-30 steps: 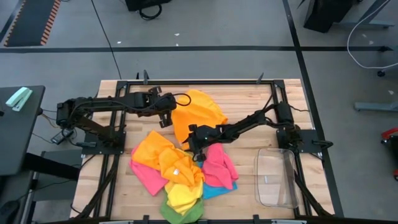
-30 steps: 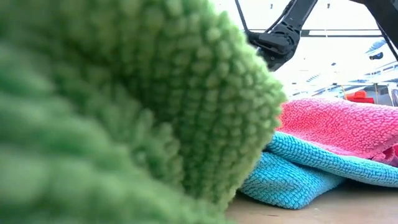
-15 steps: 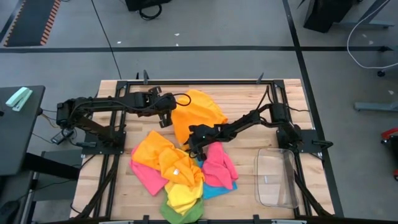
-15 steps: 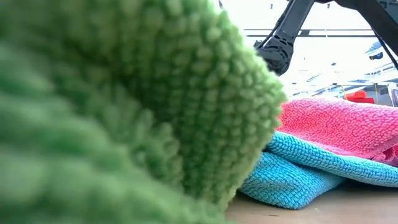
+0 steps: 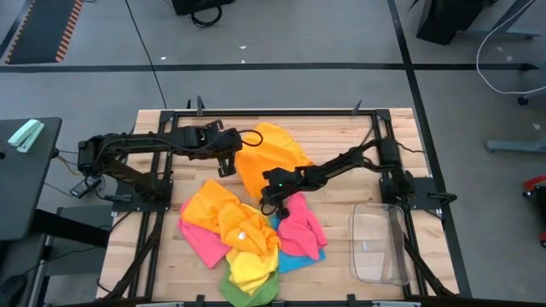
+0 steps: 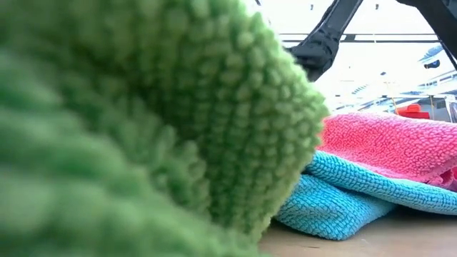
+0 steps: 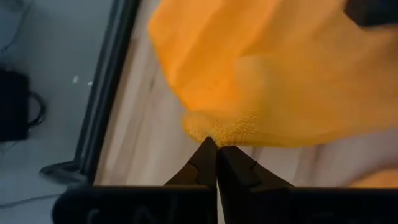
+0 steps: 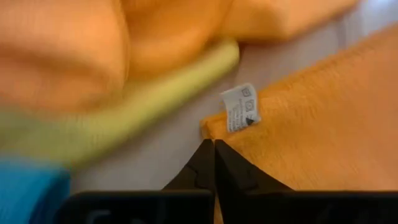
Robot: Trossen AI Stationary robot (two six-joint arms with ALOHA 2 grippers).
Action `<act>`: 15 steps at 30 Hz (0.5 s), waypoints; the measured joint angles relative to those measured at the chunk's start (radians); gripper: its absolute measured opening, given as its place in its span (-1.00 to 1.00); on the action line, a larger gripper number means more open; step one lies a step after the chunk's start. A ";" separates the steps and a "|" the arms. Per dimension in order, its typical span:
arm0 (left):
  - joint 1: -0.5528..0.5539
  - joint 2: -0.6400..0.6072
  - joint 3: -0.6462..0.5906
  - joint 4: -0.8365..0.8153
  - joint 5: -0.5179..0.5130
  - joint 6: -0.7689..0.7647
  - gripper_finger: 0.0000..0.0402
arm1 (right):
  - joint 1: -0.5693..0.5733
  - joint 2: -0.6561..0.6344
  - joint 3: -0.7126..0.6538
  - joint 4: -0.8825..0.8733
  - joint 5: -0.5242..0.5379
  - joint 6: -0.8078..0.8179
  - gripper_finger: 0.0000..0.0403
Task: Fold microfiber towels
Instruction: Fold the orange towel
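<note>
Large orange microfiber towel (image 5: 271, 158) spread mid-table, behind a heap of bright towels (image 5: 243, 239). I see left gripper (image 7: 216, 147) pinched on its edge. Right gripper (image 8: 213, 144) clamps its corner beside the white tag (image 8: 240, 107). Clear rectangular plastic bin (image 5: 380, 243) sits at right.

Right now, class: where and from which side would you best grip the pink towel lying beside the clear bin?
Probably at the pink towel edge facing the clear bin. That side lies free on bare table, while its other side is crowded by the right gripper and the towel heap. Come from above, pinching a single layer.
</note>
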State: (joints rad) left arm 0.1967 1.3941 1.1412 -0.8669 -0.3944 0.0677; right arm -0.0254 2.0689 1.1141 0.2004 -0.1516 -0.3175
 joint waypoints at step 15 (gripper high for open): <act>-0.063 0.000 0.000 0.032 0.081 0.134 -0.96 | 0.001 -0.271 0.002 -0.299 0.073 -0.018 -0.98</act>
State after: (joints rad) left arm 0.1340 1.3941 1.1412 -0.8352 -0.3130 0.2015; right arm -0.0239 1.7975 1.1161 -0.0990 -0.0783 -0.3357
